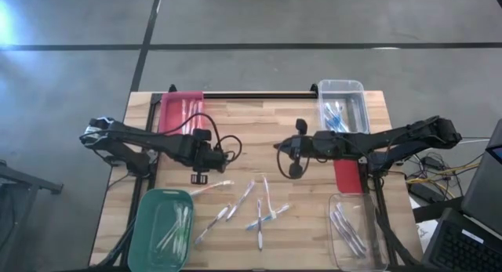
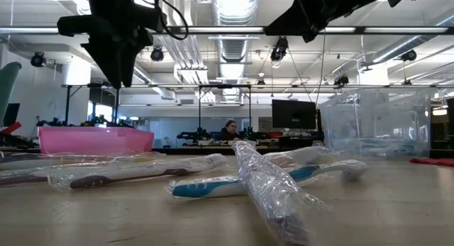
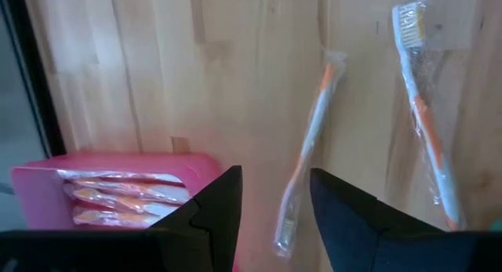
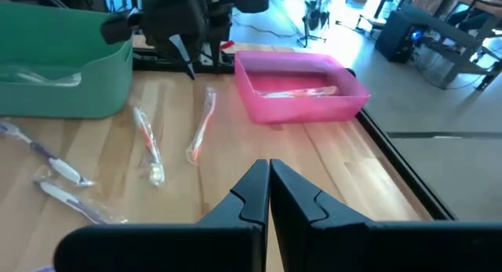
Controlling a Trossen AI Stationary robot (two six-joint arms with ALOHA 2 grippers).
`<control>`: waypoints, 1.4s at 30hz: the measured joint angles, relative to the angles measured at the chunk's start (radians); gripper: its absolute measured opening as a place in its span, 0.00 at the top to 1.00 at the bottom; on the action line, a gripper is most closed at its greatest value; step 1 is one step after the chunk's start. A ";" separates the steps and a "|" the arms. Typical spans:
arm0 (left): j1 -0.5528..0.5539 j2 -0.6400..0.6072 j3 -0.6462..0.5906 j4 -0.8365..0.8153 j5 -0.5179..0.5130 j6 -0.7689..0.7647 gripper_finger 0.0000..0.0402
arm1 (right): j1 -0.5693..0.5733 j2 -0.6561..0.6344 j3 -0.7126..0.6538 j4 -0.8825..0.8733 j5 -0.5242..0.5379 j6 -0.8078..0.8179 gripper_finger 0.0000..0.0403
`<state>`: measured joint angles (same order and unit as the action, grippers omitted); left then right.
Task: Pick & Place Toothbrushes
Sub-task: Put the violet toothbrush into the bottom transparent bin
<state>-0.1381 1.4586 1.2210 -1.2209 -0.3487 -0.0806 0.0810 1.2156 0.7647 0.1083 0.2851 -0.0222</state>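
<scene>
Toothbrushes [image 1: 259,209] scattered mid-table, bare wood around

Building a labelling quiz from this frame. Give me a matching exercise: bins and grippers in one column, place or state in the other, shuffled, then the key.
Column 1
1. pink bin
2. green bin
3. left gripper
4. right gripper

Column 2
A. fingers shut, nothing held, over mid-table
B. near left corner of the table in the high view, holds wrapped toothbrushes
C. far left side of the table in the high view, holds wrapped toothbrushes
D. fingers apart, nothing between them

Pairs: 1-C, 2-B, 3-D, 4-A
</scene>
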 joint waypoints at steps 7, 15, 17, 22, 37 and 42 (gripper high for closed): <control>0.002 0.001 -0.008 0.069 0.100 -0.060 0.61 | 0.000 -0.009 0.000 -0.001 0.001 -0.012 0.98; -0.086 0.025 -0.015 0.296 0.209 -0.093 0.65 | 0.000 -0.018 0.000 -0.002 0.002 -0.016 0.98; -0.108 0.047 -0.015 0.329 0.210 -0.136 0.66 | 0.000 -0.018 0.000 -0.009 0.002 -0.016 0.98; -0.147 0.129 -0.015 0.417 0.267 -0.300 0.67 | 0.000 -0.018 0.000 -0.026 0.002 -0.014 0.98; -0.152 0.272 -0.015 0.634 0.535 -0.584 0.67 | 0.002 -0.102 -0.001 -0.126 0.002 0.045 0.98; -0.152 0.274 -0.015 0.644 0.469 -0.619 0.67 | 0.005 -0.127 -0.024 -0.128 0.002 0.053 0.98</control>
<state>-0.2897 1.7331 1.2057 -0.5768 0.1205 -0.6995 0.0860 1.0890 0.7405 -0.0196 0.2875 0.0303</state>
